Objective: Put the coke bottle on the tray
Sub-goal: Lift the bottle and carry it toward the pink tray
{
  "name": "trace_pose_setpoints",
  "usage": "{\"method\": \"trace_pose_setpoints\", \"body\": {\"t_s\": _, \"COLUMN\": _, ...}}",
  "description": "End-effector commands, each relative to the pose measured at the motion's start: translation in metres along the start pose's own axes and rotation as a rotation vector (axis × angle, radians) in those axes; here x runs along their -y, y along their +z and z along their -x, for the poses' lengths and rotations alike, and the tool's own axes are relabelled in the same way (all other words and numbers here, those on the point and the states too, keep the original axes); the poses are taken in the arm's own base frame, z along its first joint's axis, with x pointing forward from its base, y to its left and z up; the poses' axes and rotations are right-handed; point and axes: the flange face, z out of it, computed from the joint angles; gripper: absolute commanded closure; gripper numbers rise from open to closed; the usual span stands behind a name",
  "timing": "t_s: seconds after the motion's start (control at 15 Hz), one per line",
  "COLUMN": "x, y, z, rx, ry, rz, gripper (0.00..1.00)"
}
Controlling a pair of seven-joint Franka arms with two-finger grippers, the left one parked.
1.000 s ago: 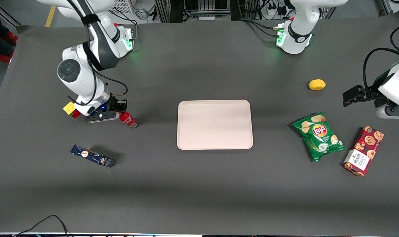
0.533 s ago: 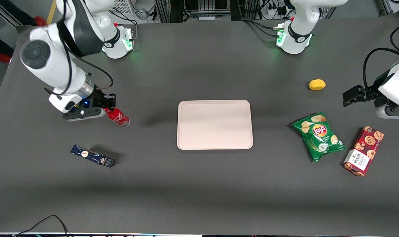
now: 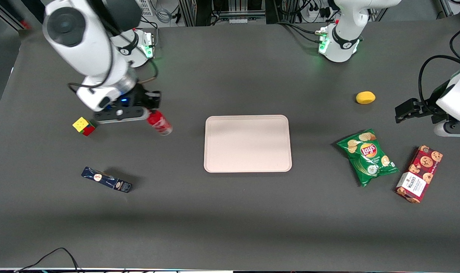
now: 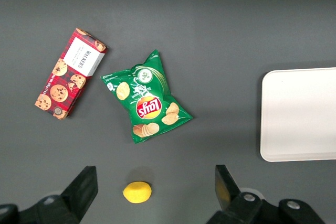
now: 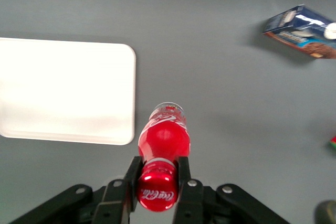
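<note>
Gripper [image 3: 153, 110] up off the table at the working arm's end, fingers [image 5: 182, 174] clamped on neck of coke bottle [image 3: 159, 123]. Between bottle and tray [image 3: 247, 143]: bare mat, nothing standing in it. Tray surface bare. Rubik's cube [image 3: 83, 126] beside the gripper, away from the tray. Dark blue box [image 3: 106, 179] nearer the front camera. Chip bag [image 3: 367, 156], cookie box [image 3: 419, 173], lemon [image 3: 365, 97] toward parked arm's end.

Front view: high, facing both arms, whole tabletop [image 3: 230, 220] visible. Right wrist view: straight down past the hand [image 5: 157, 182], close. Left wrist view: straight down, higher. All three share the tray [image 3: 247, 143].
</note>
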Motion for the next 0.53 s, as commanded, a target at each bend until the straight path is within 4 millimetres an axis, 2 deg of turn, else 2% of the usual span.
{"method": "trace_pose_setpoints", "body": {"t_s": 0.0, "x": 0.060, "y": 0.005, "z": -0.012, "rx": 0.033, "ry": 0.076, "rz": -0.025, "gripper": 1.00}}
{"method": "trace_pose_setpoints", "body": {"t_s": 0.13, "x": 0.097, "y": 0.027, "z": -0.017, "rx": 0.052, "ry": 0.090, "rz": -0.029, "gripper": 1.00}}
{"method": "trace_pose_setpoints", "body": {"t_s": 0.27, "x": 0.123, "y": 0.057, "z": -0.026, "rx": 0.061, "ry": 0.104, "rz": -0.034, "gripper": 1.00}}
{"method": "trace_pose_setpoints", "body": {"t_s": 0.47, "x": 0.162, "y": 0.105, "z": -0.030, "rx": 0.019, "ry": 0.128, "rz": -0.037, "gripper": 1.00}}
